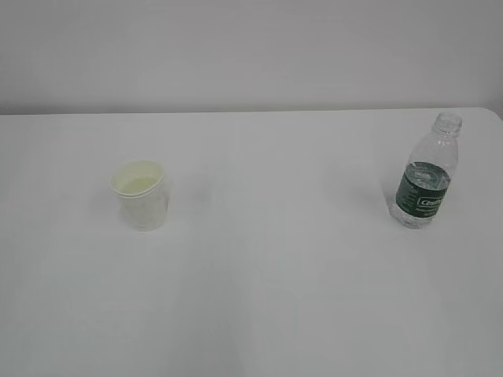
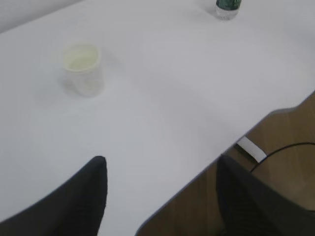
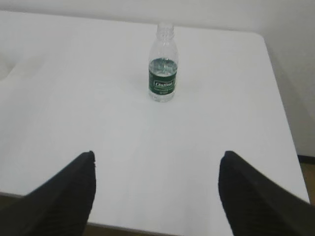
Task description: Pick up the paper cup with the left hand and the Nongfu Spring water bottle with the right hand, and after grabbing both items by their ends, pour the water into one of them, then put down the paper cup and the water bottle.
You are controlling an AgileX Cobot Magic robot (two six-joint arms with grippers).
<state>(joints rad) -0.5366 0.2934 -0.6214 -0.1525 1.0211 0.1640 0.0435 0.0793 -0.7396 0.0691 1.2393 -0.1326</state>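
Note:
The white paper cup (image 1: 142,195) stands upright on the left of the white table, its rim slightly dented and a pale pool of water inside; the left wrist view shows the paper cup (image 2: 82,69) far ahead. The uncapped Nongfu Spring water bottle (image 1: 424,173) with its dark green label stands upright at the right, and the right wrist view shows the bottle (image 3: 162,70) well ahead. My left gripper (image 2: 162,164) hangs open over the table's near edge, nothing between its fingers. My right gripper (image 3: 157,160) is open and empty, back from the bottle. Neither arm appears in the exterior view.
The white table (image 1: 267,298) ends at a rounded corner at the far right. In the left wrist view the table edge (image 2: 236,140) runs diagonally, with wooden floor, a white tag (image 2: 251,149) and a black cable (image 2: 280,150) beyond it.

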